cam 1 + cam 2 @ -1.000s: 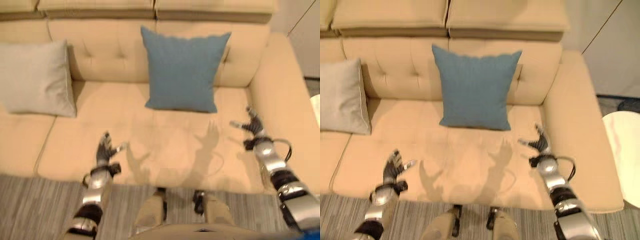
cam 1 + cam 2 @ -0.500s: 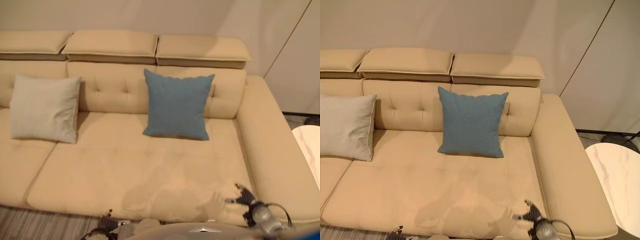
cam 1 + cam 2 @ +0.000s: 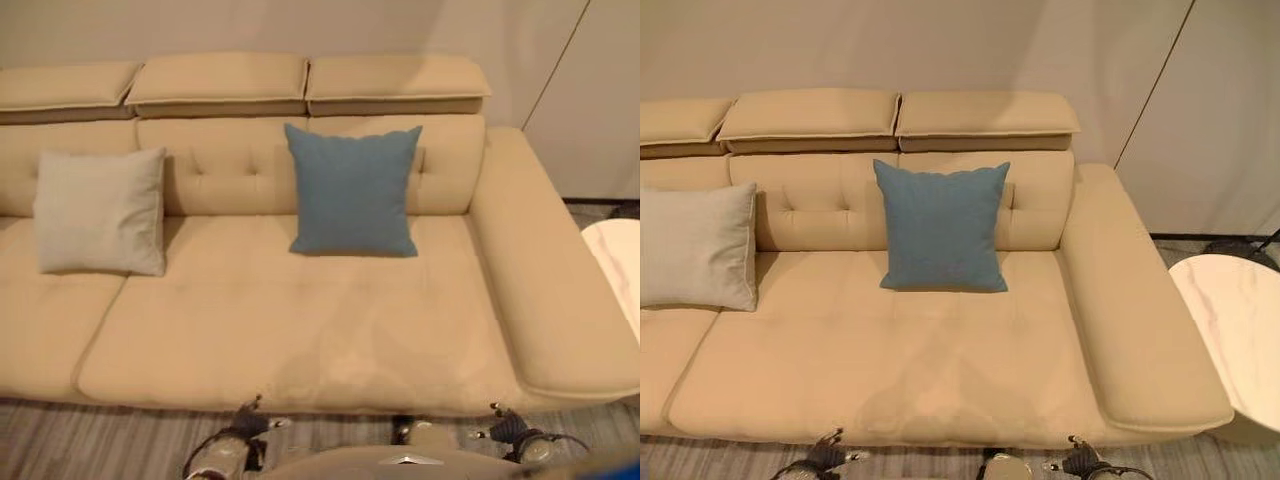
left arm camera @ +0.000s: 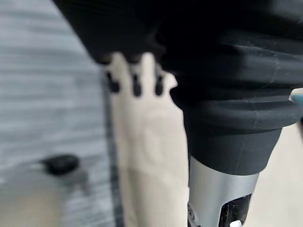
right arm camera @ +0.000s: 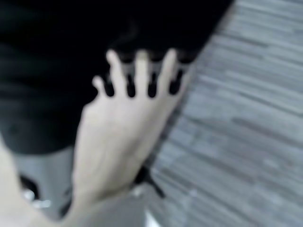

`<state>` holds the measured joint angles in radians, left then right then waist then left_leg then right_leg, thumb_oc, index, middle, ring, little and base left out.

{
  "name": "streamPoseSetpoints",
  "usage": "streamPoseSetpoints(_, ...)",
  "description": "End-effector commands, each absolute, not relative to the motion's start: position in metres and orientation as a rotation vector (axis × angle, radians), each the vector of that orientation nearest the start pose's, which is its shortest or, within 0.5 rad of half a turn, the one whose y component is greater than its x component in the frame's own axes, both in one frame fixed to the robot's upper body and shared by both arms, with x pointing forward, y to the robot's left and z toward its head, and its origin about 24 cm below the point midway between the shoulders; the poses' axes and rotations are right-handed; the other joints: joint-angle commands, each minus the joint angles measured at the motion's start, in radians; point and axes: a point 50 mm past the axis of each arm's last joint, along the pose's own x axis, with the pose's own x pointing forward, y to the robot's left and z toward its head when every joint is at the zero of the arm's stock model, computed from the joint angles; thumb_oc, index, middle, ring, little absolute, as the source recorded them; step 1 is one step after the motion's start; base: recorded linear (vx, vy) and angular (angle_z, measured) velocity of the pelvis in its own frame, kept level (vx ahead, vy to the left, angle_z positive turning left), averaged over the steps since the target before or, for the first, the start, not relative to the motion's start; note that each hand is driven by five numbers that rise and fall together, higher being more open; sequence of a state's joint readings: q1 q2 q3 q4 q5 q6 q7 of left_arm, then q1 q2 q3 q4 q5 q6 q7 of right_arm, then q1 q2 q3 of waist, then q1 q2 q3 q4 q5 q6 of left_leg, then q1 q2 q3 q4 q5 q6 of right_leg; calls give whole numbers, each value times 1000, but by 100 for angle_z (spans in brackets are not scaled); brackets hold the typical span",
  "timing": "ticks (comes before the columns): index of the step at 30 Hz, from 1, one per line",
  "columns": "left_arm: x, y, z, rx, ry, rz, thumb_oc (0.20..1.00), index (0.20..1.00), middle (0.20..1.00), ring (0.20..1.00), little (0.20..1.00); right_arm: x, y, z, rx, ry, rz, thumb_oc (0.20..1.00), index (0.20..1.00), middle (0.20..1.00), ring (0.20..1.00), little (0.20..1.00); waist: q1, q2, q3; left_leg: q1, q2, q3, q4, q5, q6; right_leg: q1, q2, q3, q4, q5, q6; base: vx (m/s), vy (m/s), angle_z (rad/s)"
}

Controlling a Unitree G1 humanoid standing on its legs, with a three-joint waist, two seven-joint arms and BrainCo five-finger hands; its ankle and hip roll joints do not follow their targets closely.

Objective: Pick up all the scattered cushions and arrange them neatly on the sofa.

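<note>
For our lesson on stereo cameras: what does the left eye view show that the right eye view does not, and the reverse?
Left eye view: the grey cushion whole, edge to edge. Right eye view: a broad part of the white round table beside the sofa's arm. Shared: the beige sofa, the blue cushion upright against its backrest, and the left hand and right hand low before its front edge.

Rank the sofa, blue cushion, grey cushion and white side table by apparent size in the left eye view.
1. Sofa, by far the largest.
2. Blue cushion.
3. Grey cushion, slightly smaller than the blue one.
4. White side table, cut off by the picture's edge, so its full size is unsure.
</note>
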<state>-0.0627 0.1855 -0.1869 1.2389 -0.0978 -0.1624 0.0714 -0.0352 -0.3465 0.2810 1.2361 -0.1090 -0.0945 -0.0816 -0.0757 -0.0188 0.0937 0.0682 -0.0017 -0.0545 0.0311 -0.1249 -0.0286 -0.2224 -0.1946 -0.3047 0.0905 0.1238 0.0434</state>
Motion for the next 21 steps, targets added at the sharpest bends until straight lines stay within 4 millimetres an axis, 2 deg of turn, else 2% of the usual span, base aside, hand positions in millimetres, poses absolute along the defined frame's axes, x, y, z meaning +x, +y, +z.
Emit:
streamPoseSetpoints(1,124,234,-148,261,994,128,1000,1000,1000,1000,1000,143,-251,-140,-668,1024,97,1000,1000,1000,1000,1000,27,-43,59,-13,-43,17,27,-9,-11,-1,-66,42,-70,55,166,-311,182,-13)
streamPoseSetpoints(3,125,236,-148,262,994,137,1000,1000,1000,1000,1000,146,-248,-139,-662,1010,102,1000,1000,1000,1000,1000,28,-40,65,-21,-42,23,28,-2,-5,-11,-70,57,-59,44,164,-289,127,-33)
streamPoseSetpoints(4,122,240,-148,252,1002,162,1000,1000,1000,1000,1000,151,-244,-138,-663,997,117,1000,1000,1000,1000,1000,34,-32,69,-35,-39,32,20,21,9,-1,-40,122,21,-1,143,-274,109,-23)
streamPoseSetpoints(5,122,240,-148,252,1001,162,1000,1000,1000,1000,1000,151,-244,-138,-662,997,118,1000,1000,1000,1000,1000,33,-33,67,-38,-41,32,19,23,10,-3,-42,123,20,1,144,-254,112,-27)
streamPoseSetpoints(6,120,241,-148,251,1009,168,1000,1000,1000,1000,1000,149,-244,-139,-667,1004,122,1000,1000,1000,1000,1000,41,-30,63,-45,-44,32,15,34,18,10,-34,121,56,-17,137,-206,99,-37)
streamPoseSetpoints(7,110,244,-151,243,1043,184,1000,1000,1000,1000,1000,148,-243,-140,-671,1005,132,1000,1000,1000,1000,1000,63,-15,44,-63,-37,44,-6,64,30,36,-14,97,143,-68,117,-201,97,-46)
streamPoseSetpoints(8,110,244,-151,243,1043,184,1000,1000,1000,1000,1000,148,-243,-140,-671,1005,132,1000,1000,1000,1000,1000,63,-16,46,-61,-37,45,-7,63,30,36,-15,98,147,-71,117,-154,65,-38)
streamPoseSetpoints(10,106,247,-152,242,1061,189,1000,1000,1000,1000,1000,144,-242,-142,-674,1021,141,1000,1000,1000,1000,1000,71,-10,35,-68,-33,45,-30,91,31,65,26,119,203,-116,113,-97,-5,-34)
streamPoseSetpoints(11,104,248,-152,244,1066,192,1000,1000,1000,1000,1000,140,-241,-144,-666,1037,143,1000,1000,1000,1000,1000,83,-17,19,-80,-37,49,-38,99,25,108,34,107,158,-127,115,-124,-57,-23)
streamPoseSetpoints(12,102,249,-152,238,1072,200,1000,1000,1000,1000,1000,140,-241,-144,-675,1036,148,1000,1000,1000,1000,1000,100,-28,10,-82,-39,66,-57,110,12,169,19,51,66,-120,118,-99,-129,3)
streamPoseSetpoints(13,100,248,-153,227,1079,205,1000,1000,1000,1000,1000,138,-239,-145,-675,1042,151,1000,1000,1000,1000,1000,98,-34,-10,-86,-35,69,-74,121,0,174,39,66,-3,-119,123,-68,-108,-15)
streamPoseSetpoints(15,99,247,-154,217,1080,212,1000,1000,1000,1000,1000,137,-239,-146,-681,1044,156,1000,1000,1000,1000,1000,94,-35,-14,-88,-27,75,-72,125,-8,178,50,78,-26,-111,122,-24,-126,-20)
streamPoseSetpoints(16,94,247,-155,198,1088,227,1000,1000,1000,1000,1000,138,-239,-145,-693,1039,162,1000,1000,1000,1000,1000,96,-38,-23,-80,-20,83,-82,125,-13,200,52,64,-78,-91,124,-13,-132,3)
streamPoseSetpoints(21,88,244,-158,194,1115,211,1000,1000,1000,1000,1000,129,-240,-148,-676,1067,150,1000,1000,1000,1000,1000,93,-46,-37,-57,-2,95,-93,130,-28,260,70,58,-170,-74,120,-19,-108,-5)
